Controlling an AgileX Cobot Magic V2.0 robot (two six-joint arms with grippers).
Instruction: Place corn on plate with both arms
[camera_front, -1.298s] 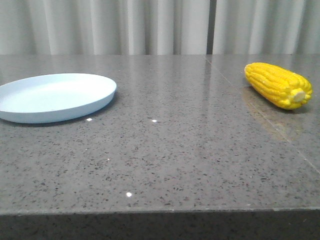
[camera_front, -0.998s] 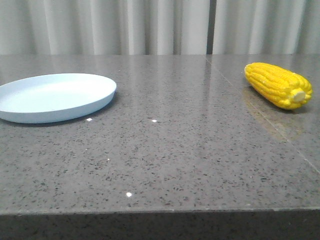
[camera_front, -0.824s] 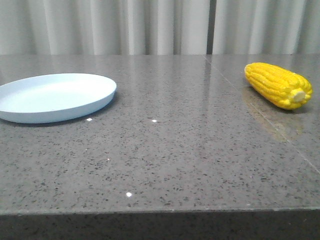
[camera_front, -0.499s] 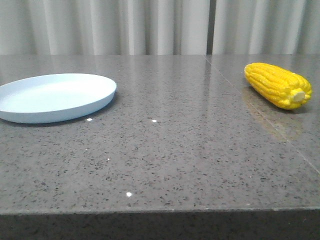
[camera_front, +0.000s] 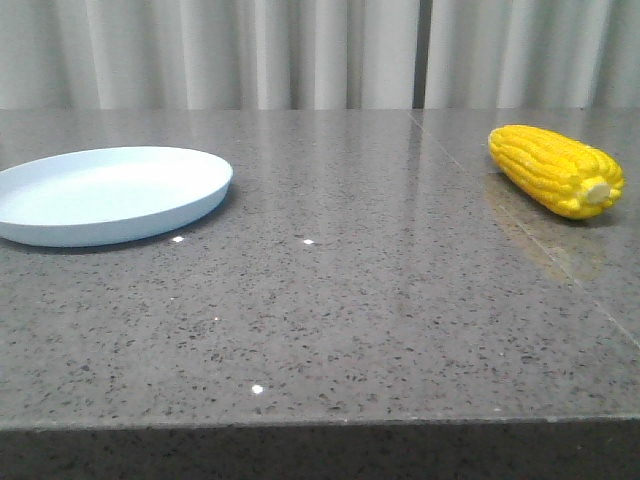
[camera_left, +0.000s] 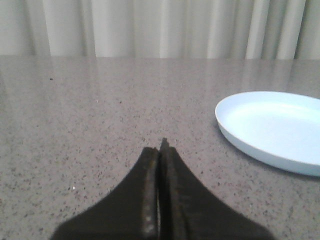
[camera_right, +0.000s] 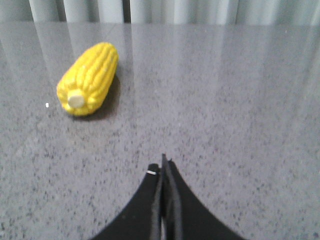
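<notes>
At the far left of the front view the plate (camera_front: 105, 194) sits flat on the grey speckled tabletop (camera_front: 330, 320), pale blue, shallow and bare, its left edge cut off by the frame; the left wrist view shows the same plate (camera_left: 272, 130) ahead of the left hand (camera_left: 159, 150) and off to one side, clear of it; that hand's two dark pointed fingers (camera_left: 148, 175) are pressed together with nothing between them, well above the stone. Across a broad stretch of tabletop, at the far right, the corn (camera_front: 556, 170) lies on its side, well apart from the plate, its pale stub end turned toward the camera; in the right wrist view the corn (camera_right: 89, 79) lies ahead of the right hand (camera_right: 163, 165); that hand is likewise closed tight and holds nothing. Pale curtains (camera_front: 300, 50) hang behind the tabletop.
</notes>
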